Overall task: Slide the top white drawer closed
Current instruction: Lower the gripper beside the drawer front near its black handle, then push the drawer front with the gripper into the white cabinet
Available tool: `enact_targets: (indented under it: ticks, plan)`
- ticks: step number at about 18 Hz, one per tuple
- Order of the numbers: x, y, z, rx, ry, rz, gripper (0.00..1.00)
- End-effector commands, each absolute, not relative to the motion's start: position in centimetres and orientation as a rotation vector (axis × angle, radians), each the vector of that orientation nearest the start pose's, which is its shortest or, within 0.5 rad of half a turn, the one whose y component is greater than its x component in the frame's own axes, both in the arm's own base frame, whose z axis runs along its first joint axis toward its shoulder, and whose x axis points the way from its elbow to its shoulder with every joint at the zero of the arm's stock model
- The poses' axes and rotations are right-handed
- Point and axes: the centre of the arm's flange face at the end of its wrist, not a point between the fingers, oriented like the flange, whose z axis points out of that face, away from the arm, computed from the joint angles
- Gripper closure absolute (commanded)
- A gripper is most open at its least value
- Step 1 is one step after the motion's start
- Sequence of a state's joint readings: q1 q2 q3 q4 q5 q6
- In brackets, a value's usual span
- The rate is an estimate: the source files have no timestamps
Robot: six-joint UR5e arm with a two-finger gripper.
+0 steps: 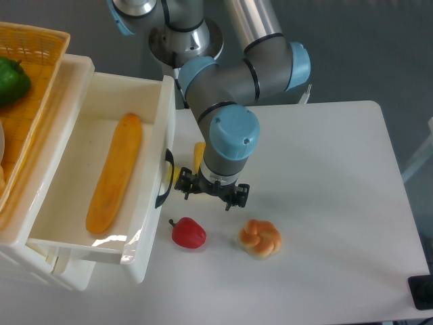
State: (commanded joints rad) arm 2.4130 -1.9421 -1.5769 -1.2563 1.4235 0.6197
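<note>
The top white drawer point(71, 177) stands pulled out to the right from the cabinet and holds a long orange-yellow bread loaf point(115, 172). Its black curved handle point(164, 178) is on the front wall, facing the table. My gripper point(211, 191) points down just right of the handle, a small gap away and not touching it. Its black fingertips point(185, 185) show spread on either side under the wrist, open and empty. The lower drawer is hidden beneath the top one.
A red pepper point(188, 233) and a braided bun point(260, 238) lie on the white table point(325, 176) just below the gripper. A yellow item point(199, 154) shows behind the wrist. A wicker basket point(40, 47) with a green pepper point(12, 81) sits on the cabinet.
</note>
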Motion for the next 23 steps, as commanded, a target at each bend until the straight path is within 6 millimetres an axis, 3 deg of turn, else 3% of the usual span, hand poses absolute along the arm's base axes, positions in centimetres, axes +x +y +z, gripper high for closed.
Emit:
enact_targets:
  ticks: [23]
  plan:
    - [-32.6, 53.8, 32.2, -3.042, -0.253, -0.238, 0.0]
